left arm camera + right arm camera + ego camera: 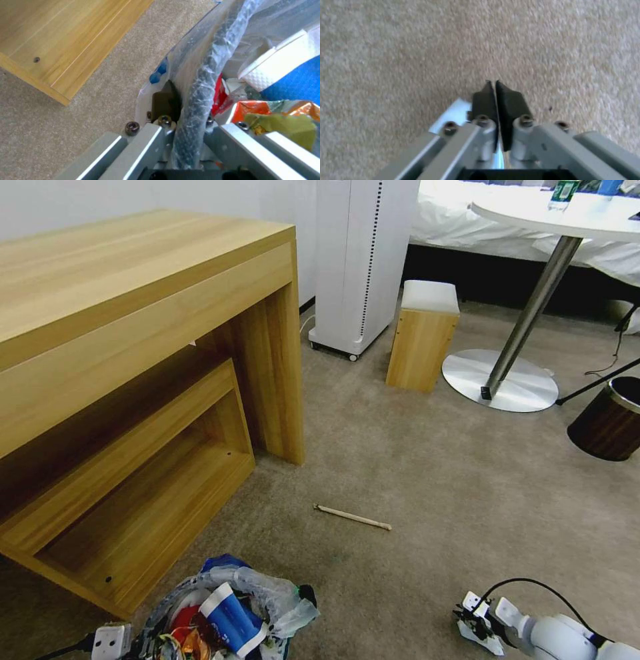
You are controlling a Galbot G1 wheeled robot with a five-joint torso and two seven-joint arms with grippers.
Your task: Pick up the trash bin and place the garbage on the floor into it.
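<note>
Bin: the trash bin hangs low at the robot's left, just beside the desk's lower shelf, already holding a blue-white carton and red and orange wrappers.
Left gripper: the left gripper pinches the bin's bag-wrapped rim between its fingers.
Stick: 1 thin wooden stick lies on the carpet ahead, between bin and stool, well apart from both grippers.
Right gripper: the right gripper hovers low over a whitish-blue piece of litter on the carpet, pads pressed together, holding nothing.
Risk, grip: the slick bag could slip in the pinch and tip the bin, spilling litter.
Risk, stick: thin and flat on pile, it may roll or escape the pads.
Risk, edges: the desk corner stands close to the bin's swing.
Open room: wide bare carpet ahead and right; the stool, table base and brown bin stand farther off.
</note>
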